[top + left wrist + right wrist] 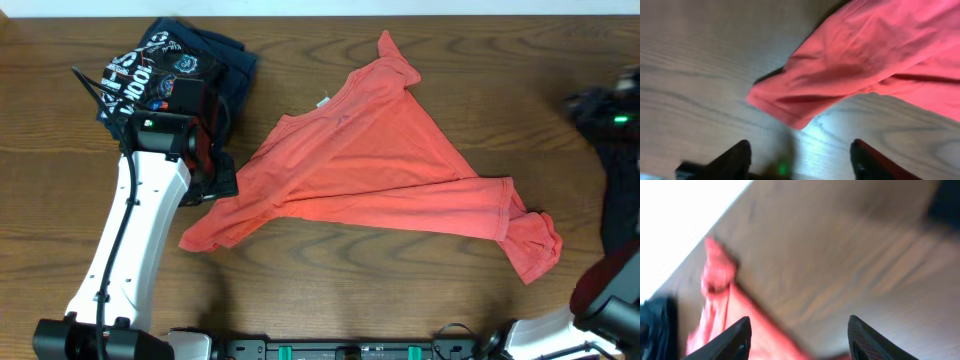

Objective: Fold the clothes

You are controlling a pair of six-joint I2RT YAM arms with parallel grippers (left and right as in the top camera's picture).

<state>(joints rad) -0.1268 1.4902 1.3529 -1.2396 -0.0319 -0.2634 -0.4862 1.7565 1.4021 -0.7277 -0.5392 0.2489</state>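
Note:
A coral-red long-sleeved shirt [370, 160] lies crumpled and roughly triangular in the middle of the wooden table, one sleeve end at the lower left [205, 235], the other bunched at the lower right [530, 245]. My left gripper [800, 157] is open and empty, raised well above the table beside the lower-left sleeve end [790, 105]. In the overhead view the left arm's wrist [205, 170] sits at the shirt's left edge. My right gripper [797, 337] is open and empty, raised at the far right; its view shows part of the red shirt [715, 315], blurred.
A dark navy printed garment [175, 65] lies bunched at the back left, behind the left arm. The right arm's dark body [615, 110] is at the right edge. The table's far edge runs along the top.

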